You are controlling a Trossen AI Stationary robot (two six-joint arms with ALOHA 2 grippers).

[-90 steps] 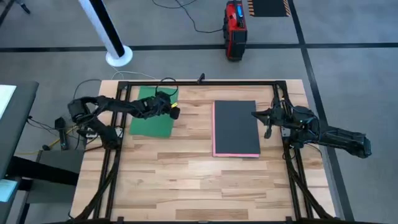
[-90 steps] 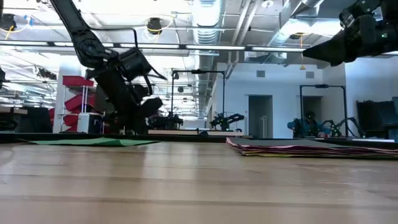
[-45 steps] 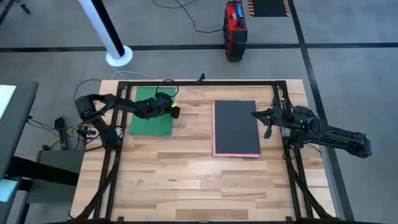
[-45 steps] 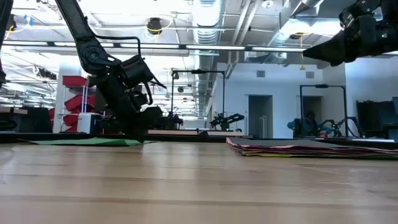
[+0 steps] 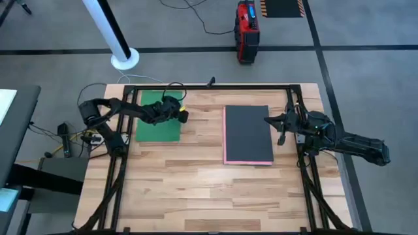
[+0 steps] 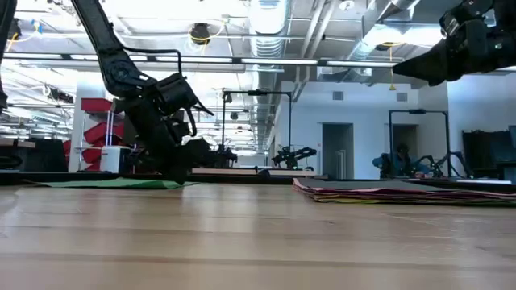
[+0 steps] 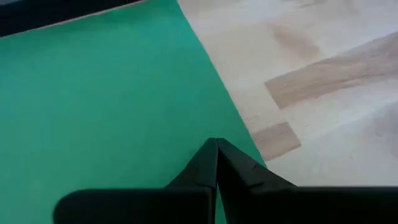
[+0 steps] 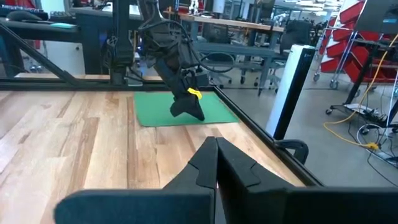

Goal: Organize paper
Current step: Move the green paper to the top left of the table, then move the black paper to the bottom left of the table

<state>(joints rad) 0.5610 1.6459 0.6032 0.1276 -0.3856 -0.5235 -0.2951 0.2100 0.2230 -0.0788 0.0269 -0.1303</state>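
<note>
A green sheet of paper [image 5: 153,121] lies flat at the table's far left. My left gripper [image 5: 183,117] is shut, with its tips down at the sheet's right edge [image 7: 216,143]. In the middle lies a flat stack of paper [image 5: 248,130], dark grey on top, with a pink edge [image 5: 248,162] showing at its near side. The low view shows several thin layers in the stack [image 6: 403,192]. My right gripper [image 5: 268,121] is shut, holds nothing and hangs well above the table [image 6: 439,60] by the stack's right edge. My left gripper presses its shut fingertips [image 7: 211,155] down on the green sheet close to the middle of its right edge [image 7: 233,134]. The fingers come from above, slanting in from the table's left. The sheet lies flat on the wood.
A black metal frame [image 5: 209,87] runs round the table's far, left and right sides. Bare wood [image 5: 209,196] fills the table's near half and the strip between the green sheet and the stack. A red case [image 5: 246,29] and a white pole [image 5: 114,32] stand on the floor beyond.
My left arm has shifted a little toward the table's left edge and now stands steeper. Its shut tips have stayed on the green sheet's right edge.
</note>
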